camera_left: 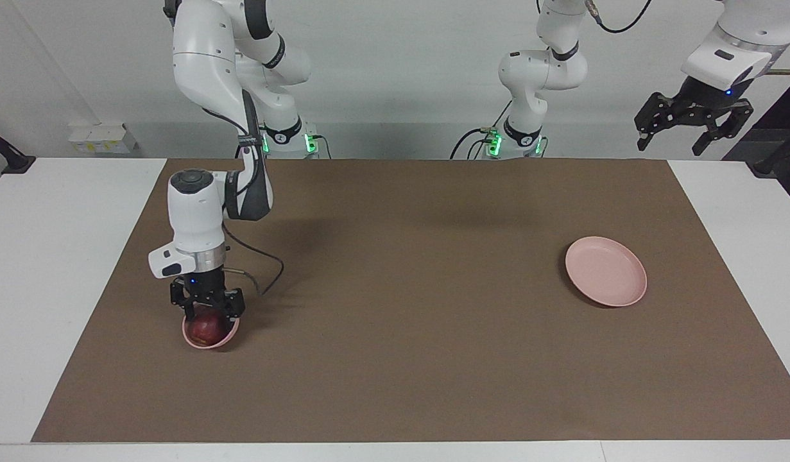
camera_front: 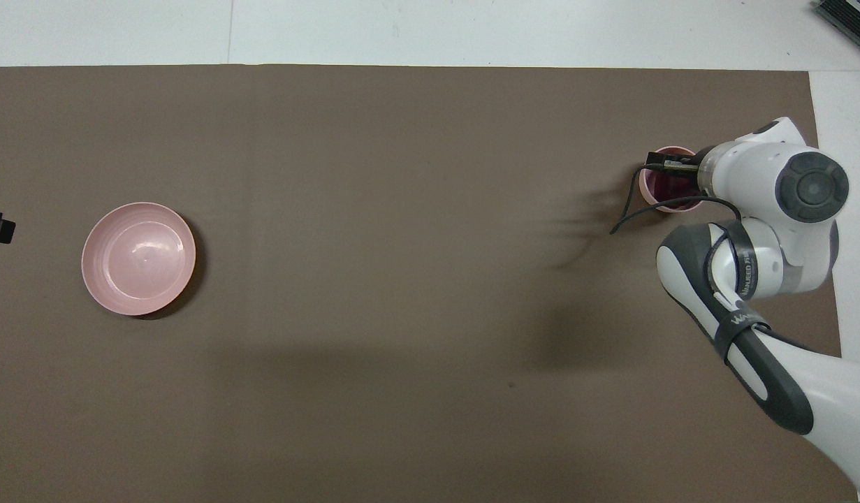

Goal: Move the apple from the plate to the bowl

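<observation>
brown mat [camera_left: 401, 308]: covers the table.
facing view, apple [camera_left: 206, 328]: dark red, lying in the bowl [camera_left: 210, 340] at the right arm's end of the mat.
facing view, right gripper [camera_left: 207, 313]: directly over the apple, fingers spread apart, no grip seen.
facing view, plate [camera_left: 605, 271]: pink, bare, well apart at the left arm's end.
facing view, left gripper [camera_left: 694, 128]: waiting high off the mat's corner, fingers wide, holding nothing.
overhead view, bowl [camera_front: 650, 195]: apple [camera_front: 667, 186] inside, partly hidden by the right arm.
overhead view, plate [camera_front: 138, 258]: bare.
</observation>
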`<state>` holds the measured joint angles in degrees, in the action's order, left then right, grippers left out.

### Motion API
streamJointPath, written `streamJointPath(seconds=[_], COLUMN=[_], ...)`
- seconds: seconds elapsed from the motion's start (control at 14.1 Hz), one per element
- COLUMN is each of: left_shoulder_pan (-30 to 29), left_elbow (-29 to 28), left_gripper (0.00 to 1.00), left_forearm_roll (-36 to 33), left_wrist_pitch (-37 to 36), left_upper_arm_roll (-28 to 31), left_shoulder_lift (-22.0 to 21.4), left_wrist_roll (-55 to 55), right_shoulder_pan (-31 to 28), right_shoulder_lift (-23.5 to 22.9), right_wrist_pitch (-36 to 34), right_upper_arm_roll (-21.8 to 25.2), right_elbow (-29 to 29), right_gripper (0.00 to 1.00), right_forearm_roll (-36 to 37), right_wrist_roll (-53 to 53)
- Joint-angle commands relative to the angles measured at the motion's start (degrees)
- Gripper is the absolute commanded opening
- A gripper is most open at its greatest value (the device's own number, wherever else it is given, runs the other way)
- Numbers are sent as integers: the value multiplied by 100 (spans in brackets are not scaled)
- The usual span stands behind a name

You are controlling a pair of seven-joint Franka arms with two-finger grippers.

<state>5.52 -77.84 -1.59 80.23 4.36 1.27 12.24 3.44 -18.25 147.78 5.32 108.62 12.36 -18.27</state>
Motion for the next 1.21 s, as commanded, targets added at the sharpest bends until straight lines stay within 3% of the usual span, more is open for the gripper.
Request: streamJointPath(seconds=[0.0,0.21,0.43,0.92,1.14], left_shoulder_pan=[11,11,11,11,11], left_elbow=[6,6,6,6,6], left_gripper=[100,100,100,100,100], left_forearm_roll=[-78,-78,-78,-78,-78], left_wrist_pitch=[-95,-95,-95,-95,-95], left_upper_arm_roll=[3,3,3,3,3], left_shoulder_lift=[-57,-66,-66,-66,-57], left_wrist_roll=[-63,-63,-63,-63,-63], right_shoulder_pan=[-46,-28,-28,-81,-81], right_shoulder_lift=[531,945,1218,2211,2081], right_wrist_pitch=[-852,-1890,-3276,-4887,-5705], right_upper_arm_roll=[-232,-338,-444,-400,-391], right_elbow=[-51,-192,-717,-895,-1534], right_gripper=[100,100,100,100,100], right_forearm_roll=[56,-6,-794,-1218,-1210], right_wrist_roll=[210,376,805,1123,1421])
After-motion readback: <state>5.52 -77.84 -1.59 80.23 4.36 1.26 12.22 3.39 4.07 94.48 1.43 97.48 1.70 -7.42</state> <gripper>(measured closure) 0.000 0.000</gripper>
